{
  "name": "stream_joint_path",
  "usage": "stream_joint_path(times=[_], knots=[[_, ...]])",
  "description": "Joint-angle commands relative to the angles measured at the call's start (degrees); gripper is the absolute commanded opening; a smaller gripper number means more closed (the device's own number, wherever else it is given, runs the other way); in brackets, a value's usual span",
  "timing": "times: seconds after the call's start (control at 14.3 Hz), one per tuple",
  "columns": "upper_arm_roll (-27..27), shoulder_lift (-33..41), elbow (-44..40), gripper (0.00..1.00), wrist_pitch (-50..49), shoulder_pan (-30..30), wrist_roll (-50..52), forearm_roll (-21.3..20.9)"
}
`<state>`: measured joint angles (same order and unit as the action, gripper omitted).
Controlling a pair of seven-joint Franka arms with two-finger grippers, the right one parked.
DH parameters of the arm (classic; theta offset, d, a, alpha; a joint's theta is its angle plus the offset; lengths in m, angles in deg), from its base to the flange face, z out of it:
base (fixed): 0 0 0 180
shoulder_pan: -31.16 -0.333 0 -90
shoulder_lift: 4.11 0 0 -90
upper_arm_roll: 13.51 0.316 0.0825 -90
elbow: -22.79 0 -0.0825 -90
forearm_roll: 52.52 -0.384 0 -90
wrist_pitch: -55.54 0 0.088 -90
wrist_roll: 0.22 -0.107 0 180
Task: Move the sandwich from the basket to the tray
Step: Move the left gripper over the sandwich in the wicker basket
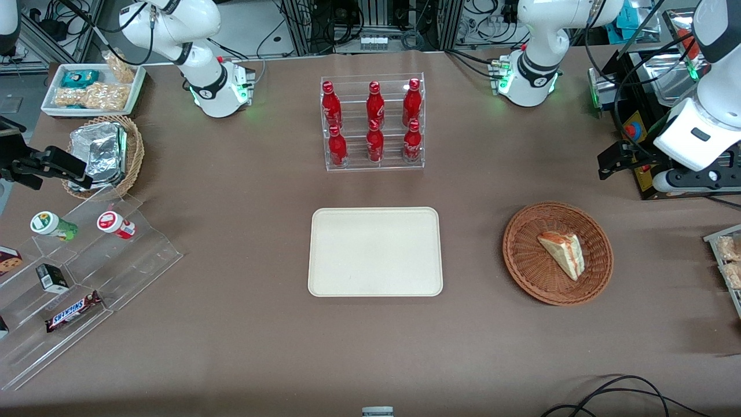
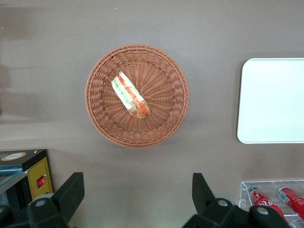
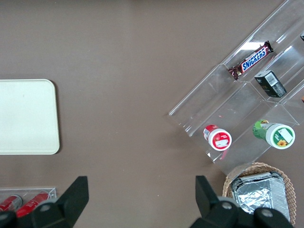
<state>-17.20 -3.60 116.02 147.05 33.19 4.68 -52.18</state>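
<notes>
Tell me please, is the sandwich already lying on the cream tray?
No, the sandwich lies in the basket; the tray is bare, and the open end effector hovers by the black control box.

This is a robotics lab staged as a small snack counter. The flat brown table [image 1: 231,324] is ringed by lab gear: white arm bases with green lights [image 1: 220,90] bolted at its edge farthest from the front camera, tangled black cables [image 1: 347,17] and metal racks above that edge, and a black control box with a red button [image 1: 637,139] toward the working arm's end. The shop-like stock sits on the table: a clear acrylic rack of red cola bottles [image 1: 373,124] and a stepped clear acrylic display stand [image 1: 75,278] holding a Snickers bar [image 1: 72,311] toward the parked arm's end.
</notes>
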Motion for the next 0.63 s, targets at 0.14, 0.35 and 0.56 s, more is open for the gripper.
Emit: stream_joint_path(times=[0.14, 0.35, 0.56], knots=[[-0.36, -0.6, -1.38, 1.0, -1.76, -0.71, -1.47, 1.16], [-0.36, -0.6, -1.21, 1.0, -3.43, -0.71, -1.73, 1.16], [-0.35, -1.82, 0.72, 1.0, -4.68, -0.8, -1.47, 0.63]])
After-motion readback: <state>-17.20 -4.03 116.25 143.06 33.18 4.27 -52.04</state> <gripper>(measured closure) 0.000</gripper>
